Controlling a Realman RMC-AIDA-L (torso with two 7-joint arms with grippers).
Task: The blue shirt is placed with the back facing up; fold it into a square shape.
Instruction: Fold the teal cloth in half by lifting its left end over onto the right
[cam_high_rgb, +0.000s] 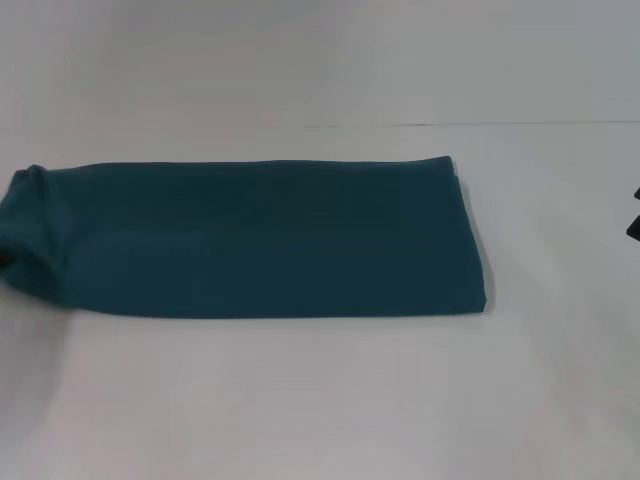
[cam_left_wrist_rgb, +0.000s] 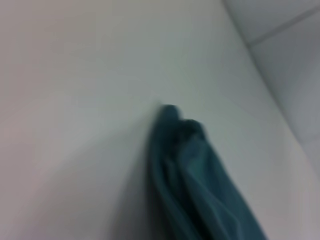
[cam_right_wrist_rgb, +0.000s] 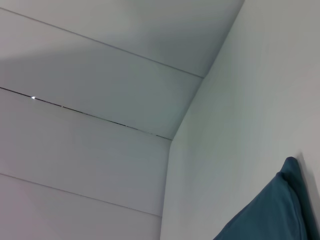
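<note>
Across the tabletop (cam_high_rgb: 300, 400) centre: blue shirt (cam_high_rgb: 260, 240), long folded band awaiting halving; left end effector shut, right one open.

The blue shirt (cam_high_rgb: 260, 240) lies folded lengthwise across the table (cam_high_rgb: 320, 400), toward its left.

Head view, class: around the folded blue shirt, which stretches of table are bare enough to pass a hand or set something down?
The table is bare in a wide strip in front of the blue shirt, in a band behind it, and to its right, up to a dark object at the picture's right edge. It is tightest on the left, where the bunched end meets the picture's edge.
</note>
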